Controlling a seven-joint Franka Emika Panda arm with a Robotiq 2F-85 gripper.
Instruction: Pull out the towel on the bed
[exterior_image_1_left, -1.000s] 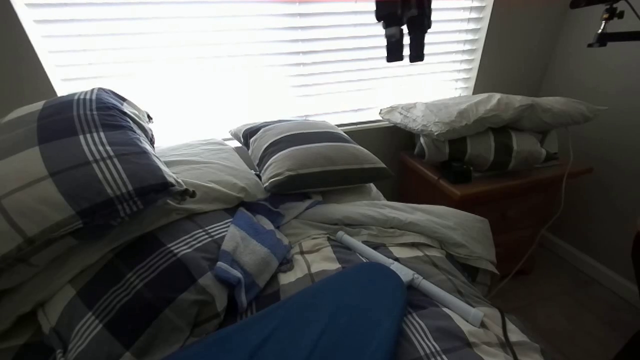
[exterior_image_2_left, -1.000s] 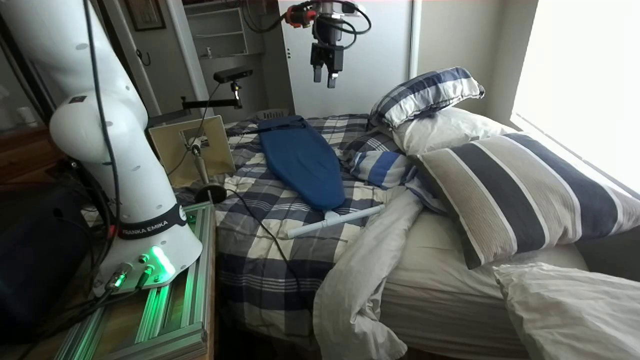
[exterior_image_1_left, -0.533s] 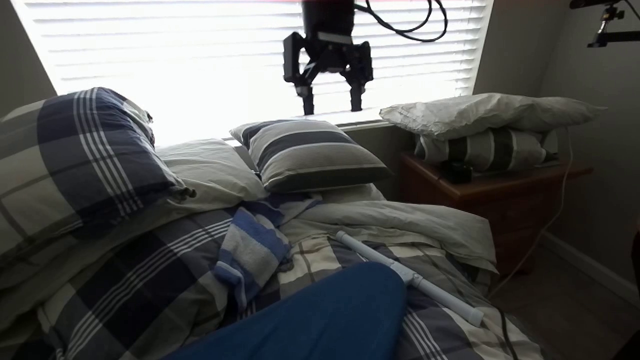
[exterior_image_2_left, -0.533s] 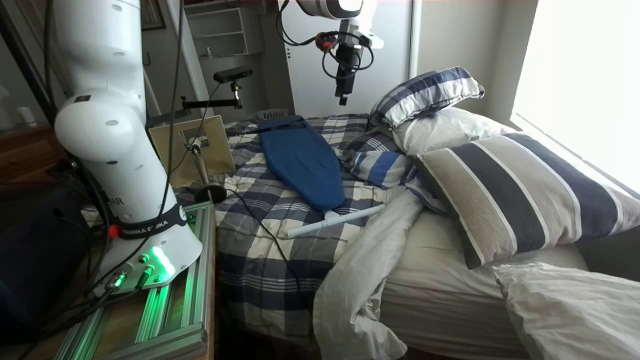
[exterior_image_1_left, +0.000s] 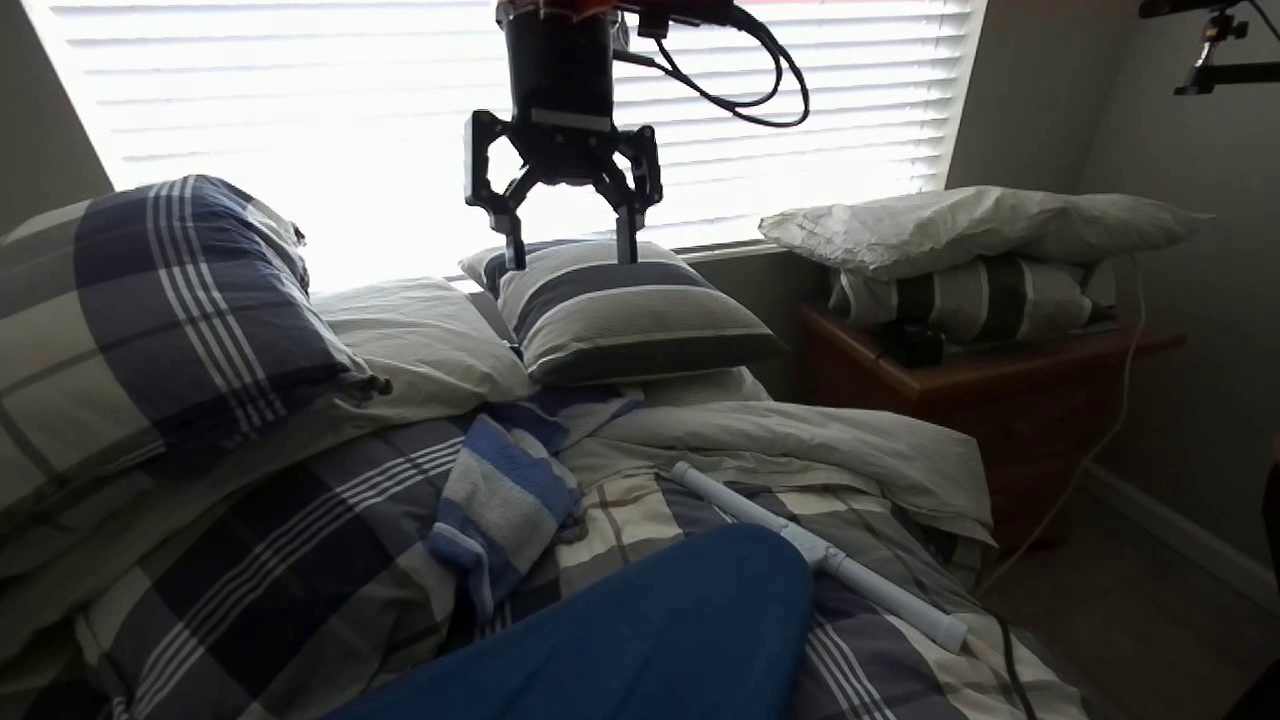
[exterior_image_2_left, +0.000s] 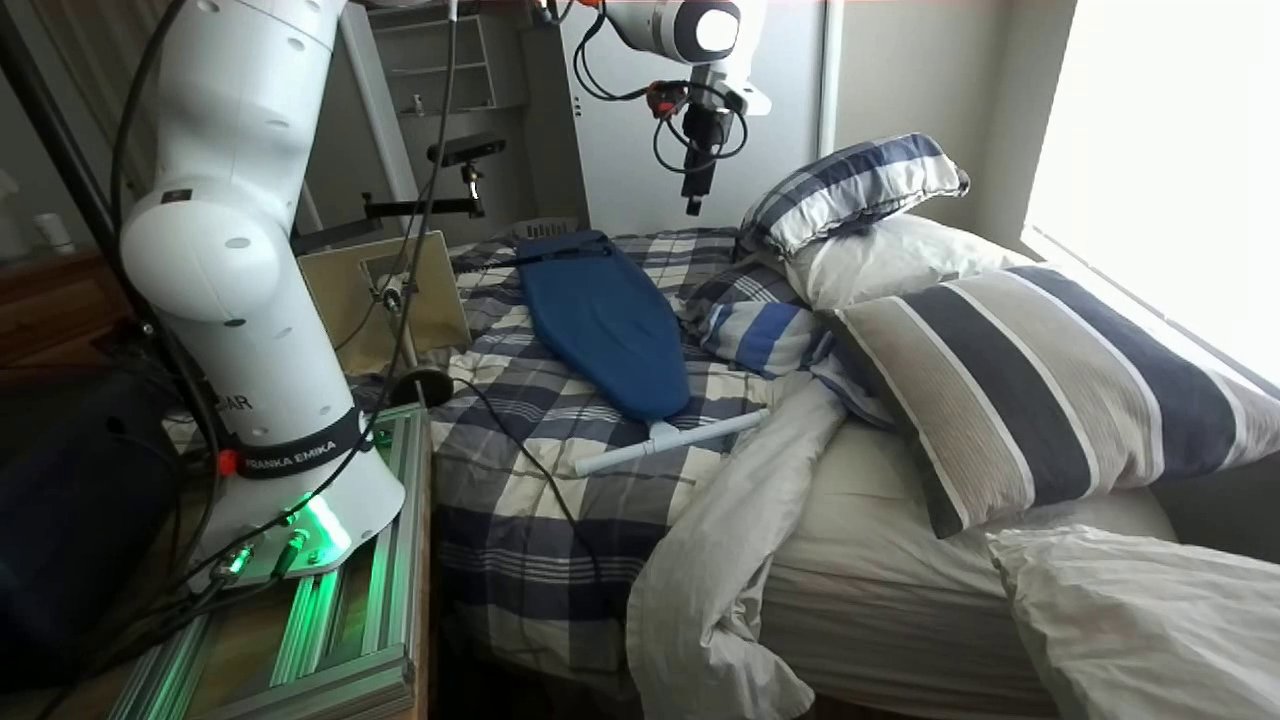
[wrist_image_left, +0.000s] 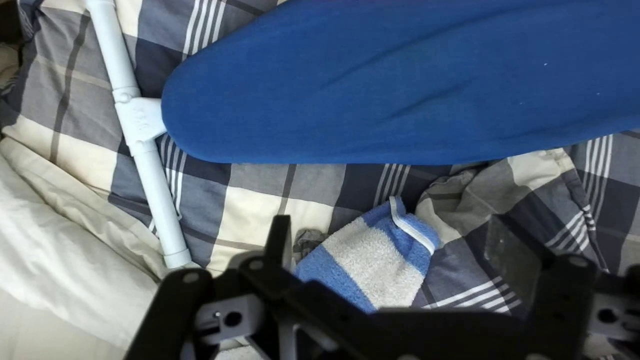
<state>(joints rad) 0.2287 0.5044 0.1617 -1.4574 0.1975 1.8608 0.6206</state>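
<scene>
The towel (exterior_image_1_left: 505, 495), blue and white striped terry cloth, lies bunched on the plaid bed (exterior_image_1_left: 300, 560). It also shows in an exterior view (exterior_image_2_left: 765, 335), with one end running under the striped pillow (exterior_image_2_left: 1050, 390). In the wrist view, the towel (wrist_image_left: 375, 255) has a white-edged blue end between the spread fingers, below them; its lower part is hidden by the gripper body. My gripper (exterior_image_1_left: 571, 262) is open and empty, pointing down in the air above the bed, apart from the towel. In an exterior view, the gripper (exterior_image_2_left: 693, 208) is seen side-on.
A solid blue padded board (wrist_image_left: 400, 85) with a white crossbar (wrist_image_left: 155, 185) lies close beside the towel. A plaid pillow (exterior_image_1_left: 200, 310) rises at one side. A wooden side table (exterior_image_1_left: 950, 380) holds folded bedding. A camera stand (exterior_image_2_left: 465, 150) stands beside the blue board.
My gripper has moved lower and towards the towel, leftward in one exterior view and slightly right in another. The wrist has turned, so the fingers now show spread apart. The towel has not moved.
</scene>
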